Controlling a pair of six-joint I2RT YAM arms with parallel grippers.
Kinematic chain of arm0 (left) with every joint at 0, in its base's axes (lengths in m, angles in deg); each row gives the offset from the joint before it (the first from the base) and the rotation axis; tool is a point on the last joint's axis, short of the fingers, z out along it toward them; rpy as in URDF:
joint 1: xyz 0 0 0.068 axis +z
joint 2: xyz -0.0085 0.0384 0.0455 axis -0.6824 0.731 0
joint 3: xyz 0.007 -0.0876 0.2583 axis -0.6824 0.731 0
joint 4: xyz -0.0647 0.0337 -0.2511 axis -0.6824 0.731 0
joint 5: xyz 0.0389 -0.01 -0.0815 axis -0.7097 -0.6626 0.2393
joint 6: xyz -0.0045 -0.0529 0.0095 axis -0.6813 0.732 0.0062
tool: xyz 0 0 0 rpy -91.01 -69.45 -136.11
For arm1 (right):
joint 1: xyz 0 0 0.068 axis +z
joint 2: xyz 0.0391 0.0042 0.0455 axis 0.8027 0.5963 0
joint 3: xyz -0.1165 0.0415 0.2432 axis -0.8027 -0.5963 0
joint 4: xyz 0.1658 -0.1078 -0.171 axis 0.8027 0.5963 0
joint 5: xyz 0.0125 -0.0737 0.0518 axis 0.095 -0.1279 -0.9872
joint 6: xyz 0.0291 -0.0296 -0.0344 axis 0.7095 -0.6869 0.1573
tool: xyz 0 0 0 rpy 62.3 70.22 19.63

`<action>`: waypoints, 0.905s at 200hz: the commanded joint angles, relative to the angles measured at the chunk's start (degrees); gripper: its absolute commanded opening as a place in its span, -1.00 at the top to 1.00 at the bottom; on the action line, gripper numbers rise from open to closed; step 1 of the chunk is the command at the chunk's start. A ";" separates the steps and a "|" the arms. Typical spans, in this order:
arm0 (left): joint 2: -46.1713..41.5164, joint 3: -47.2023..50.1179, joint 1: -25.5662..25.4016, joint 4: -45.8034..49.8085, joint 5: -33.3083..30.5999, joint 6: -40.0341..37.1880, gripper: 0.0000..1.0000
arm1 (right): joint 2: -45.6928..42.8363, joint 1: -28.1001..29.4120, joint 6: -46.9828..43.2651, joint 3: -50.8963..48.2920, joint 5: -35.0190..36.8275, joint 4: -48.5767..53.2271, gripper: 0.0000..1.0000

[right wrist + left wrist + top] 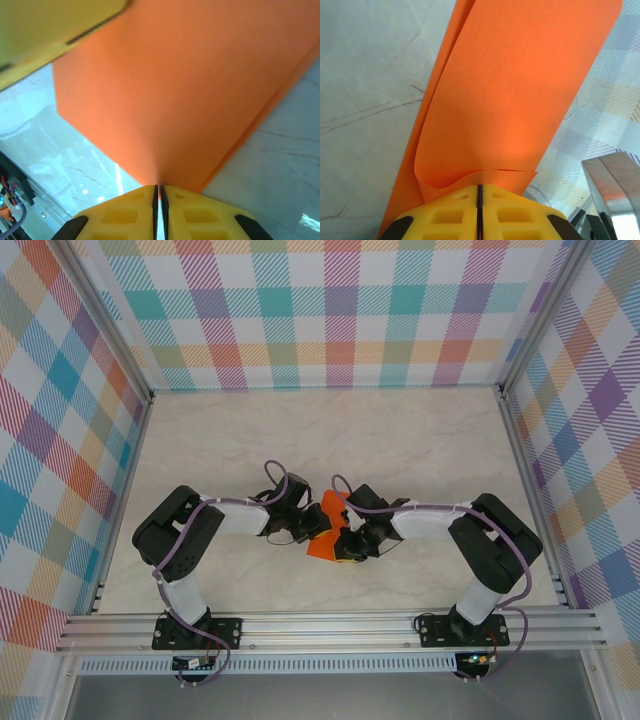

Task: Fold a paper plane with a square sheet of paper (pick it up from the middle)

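Near the middle of the table (420, 440), just ahead of the arm bases, the square sheet of paper (331, 508) sits between the two hands. It looks lifted rather than lying flat. On its left, the left hand (312, 527) is clamped on the sheet. In the left wrist view its yellow fingers (445, 215) meet with only a thin seam, and the orange edge runs into that seam. The paper there is doubled, with one layer bowing off the other in a soft loop, not a pressed crease. On the right, the right hand (350, 543) is still slightly open at the paper, where two edges run together to a point.

The step in hand appears to be turning this loose fold into a true crease. To do it well, both grips should hold firm while the hands draw gently apart, so the layers lie flush. The free edges should be lined up before the fold is pressed on the table. Thin paper will tear or skew if one hand pulls ahead of the other.

From above, both wrists cover most of the sheet, so its outline and the fold line are hard to read. In the left wrist view the far end is cut off. In the right wrist view a blurred yellow slab (55, 30) crosses the top corner, probably the other hand, though I cannot be sure.
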 commanded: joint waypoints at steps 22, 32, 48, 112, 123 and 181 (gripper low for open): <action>3.06 2.33 -1.00 5.24 -3.65 -0.55 0.82 | 0.65 -0.11 0.70 -2.17 0.51 1.79 0.73; 2.99 2.30 -1.00 5.21 -3.69 -0.48 0.82 | -0.46 -0.10 0.86 -2.15 0.13 1.59 0.73; 3.14 2.24 -1.00 5.19 -3.69 -0.51 0.82 | -2.57 -0.11 1.12 -1.36 -0.46 1.76 0.73; 3.14 2.30 -1.00 5.00 -3.54 -0.48 0.82 | 0.03 -0.24 2.76 2.87 -2.37 -1.43 0.73; 3.15 2.48 -1.00 4.99 -3.64 -0.50 0.82 | 1.65 -0.33 3.06 2.66 -2.18 -1.77 0.75; 3.13 2.42 -1.00 4.64 -3.58 -0.39 0.82 | 1.86 -0.31 4.61 -4.87 -2.06 -5.21 0.76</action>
